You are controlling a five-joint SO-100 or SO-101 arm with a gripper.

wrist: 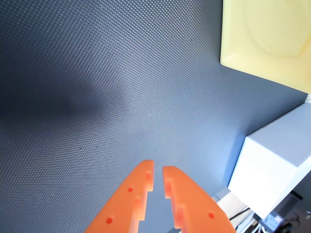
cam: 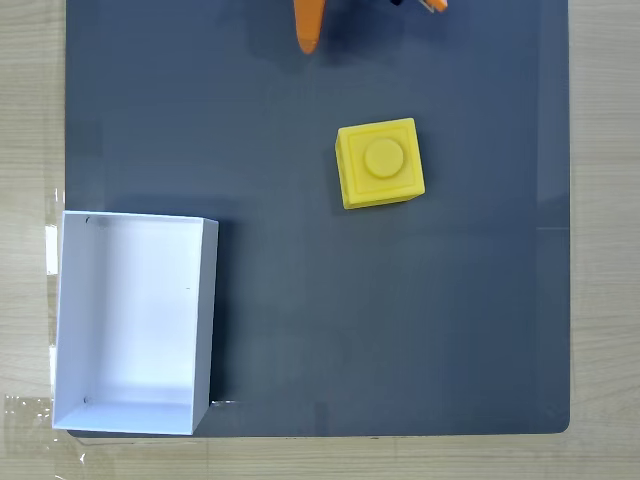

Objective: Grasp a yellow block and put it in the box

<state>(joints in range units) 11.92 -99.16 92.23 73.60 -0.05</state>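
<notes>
Fixed view first: we see the yellow block (cam: 380,163) sitting stud-up on the dark grey mat (cam: 300,300), right of centre and well apart from the white box (cam: 133,322), which lies open-topped at the mat's lower left corner over the wooden table (cam: 30,120). Our orange gripper (cam: 307,40) pokes in at the top edge. Wrist view next: the gripper (wrist: 158,169) hovers over bare mat, its fingers (wrist: 141,187) nearly together with nothing between them, the block (wrist: 267,39) at upper right, the box (wrist: 272,170) at lower right.
</notes>
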